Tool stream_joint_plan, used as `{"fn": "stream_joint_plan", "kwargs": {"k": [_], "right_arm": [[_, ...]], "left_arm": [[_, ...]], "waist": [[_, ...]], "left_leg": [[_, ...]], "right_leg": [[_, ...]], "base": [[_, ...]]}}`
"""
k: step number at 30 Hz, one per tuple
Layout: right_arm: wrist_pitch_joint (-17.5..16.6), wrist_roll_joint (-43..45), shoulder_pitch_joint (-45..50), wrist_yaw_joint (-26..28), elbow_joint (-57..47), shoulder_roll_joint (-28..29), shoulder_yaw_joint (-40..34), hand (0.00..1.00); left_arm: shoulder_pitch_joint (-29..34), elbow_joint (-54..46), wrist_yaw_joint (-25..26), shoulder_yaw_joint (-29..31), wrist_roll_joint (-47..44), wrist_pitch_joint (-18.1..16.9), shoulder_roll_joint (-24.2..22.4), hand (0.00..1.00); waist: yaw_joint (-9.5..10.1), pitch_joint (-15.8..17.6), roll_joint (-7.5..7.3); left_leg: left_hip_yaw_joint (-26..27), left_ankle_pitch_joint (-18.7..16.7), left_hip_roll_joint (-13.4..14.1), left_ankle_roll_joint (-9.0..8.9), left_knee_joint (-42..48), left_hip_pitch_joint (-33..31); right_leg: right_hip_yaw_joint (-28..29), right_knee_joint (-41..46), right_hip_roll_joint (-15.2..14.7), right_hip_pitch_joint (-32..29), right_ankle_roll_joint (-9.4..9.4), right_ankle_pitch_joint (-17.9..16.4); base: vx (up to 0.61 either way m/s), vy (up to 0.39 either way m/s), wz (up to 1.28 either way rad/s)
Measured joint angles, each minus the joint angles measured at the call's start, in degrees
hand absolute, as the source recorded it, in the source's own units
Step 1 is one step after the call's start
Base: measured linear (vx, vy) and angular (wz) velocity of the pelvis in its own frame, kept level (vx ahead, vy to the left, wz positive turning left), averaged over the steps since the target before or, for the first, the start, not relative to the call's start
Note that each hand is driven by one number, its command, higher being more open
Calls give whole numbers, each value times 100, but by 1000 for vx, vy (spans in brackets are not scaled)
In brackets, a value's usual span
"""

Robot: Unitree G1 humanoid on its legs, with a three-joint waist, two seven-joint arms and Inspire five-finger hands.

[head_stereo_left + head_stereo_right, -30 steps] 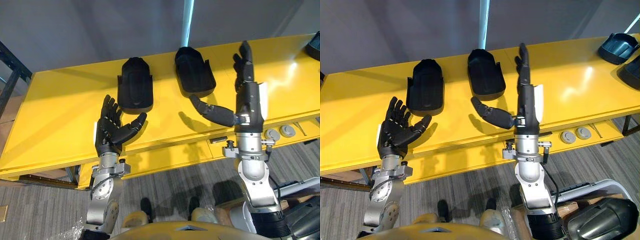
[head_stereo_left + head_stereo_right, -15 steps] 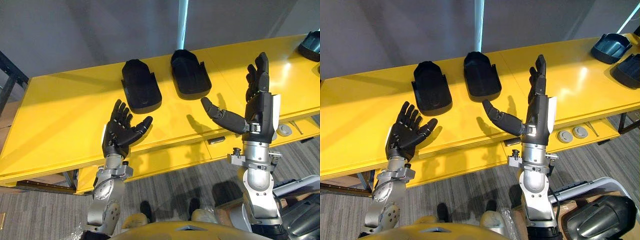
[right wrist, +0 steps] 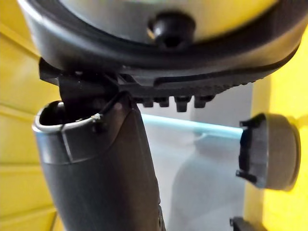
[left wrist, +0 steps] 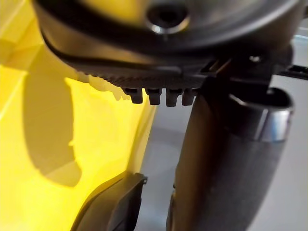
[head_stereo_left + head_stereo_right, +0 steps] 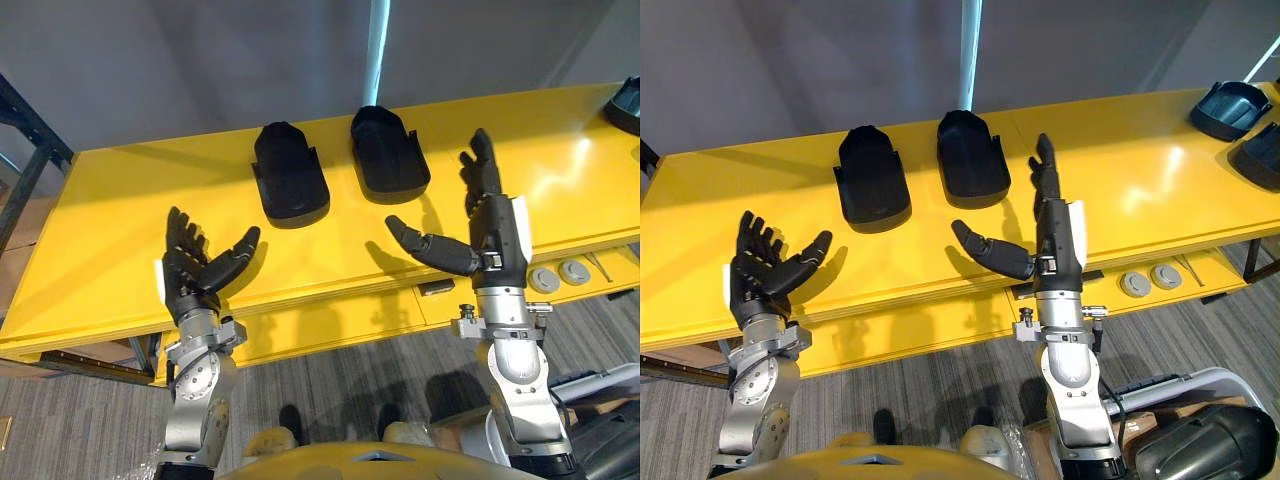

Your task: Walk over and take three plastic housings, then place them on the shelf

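Observation:
Two black plastic housings lie side by side on the yellow table: one housing on the left, the other housing on the right. My left hand hovers open, palm facing inward, near the table's front edge, nearer than the left housing and to its left. My right hand stands open with fingers pointing up and thumb spread, just right of the right housing and apart from it. Both hands are empty. The right wrist view shows a housing past the hand; the left wrist view shows a housing's edge.
More dark housings sit at the table's far right end. A dark metal rack frame stands at the left. Two round grey fittings sit on the lower ledge under the table's front edge. A grey wall rises behind the table.
My left hand has moved to the left, away from the left housing. My right hand has lowered and come nearer the right housing. The camera has shifted a little.

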Motion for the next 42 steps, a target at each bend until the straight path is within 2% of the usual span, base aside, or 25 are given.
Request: {"fn": "stream_joint_plan", "kwargs": {"k": [5,10,18,29,42], "right_arm": [[82,36,-13,192,204,9,444,100],[125,268,-199,314,417,20,686,100],[175,285,-516,185,1086,180,945,100],[270,294,-1383,269,1944,253,1101,100],[516,311,-2052,496,2452,265,1191,100]], "left_arm": [[92,-443,-125,4,196,-68,-8,100],[222,-551,-193,16,191,-85,-34,100],[224,-560,-256,-178,191,-84,-161,100],[185,-565,-266,-228,190,-85,-174,100],[135,-565,-327,-231,190,-85,-214,100]], "waist": [[81,-40,-86],[76,-43,-96],[82,-40,-99],[86,-9,-84],[177,217,7]], "left_leg": [[-97,106,0,13,-133,-6],[-129,141,-3,-37,-133,-25],[-241,182,-7,-43,-130,-108],[-419,274,-20,-16,-109,-262],[-547,294,-64,-38,-109,-292]], "right_leg": [[-129,-40,11,21,0,0],[-171,-59,13,30,-2,-2],[-267,-60,19,2,-22,-14],[-449,-43,20,-72,-60,-38],[-571,61,-19,-77,-100,-94]], "base": [[-16,-6,13],[-3,-5,4],[-6,-10,7],[0,-7,7],[-10,1,5]]}}
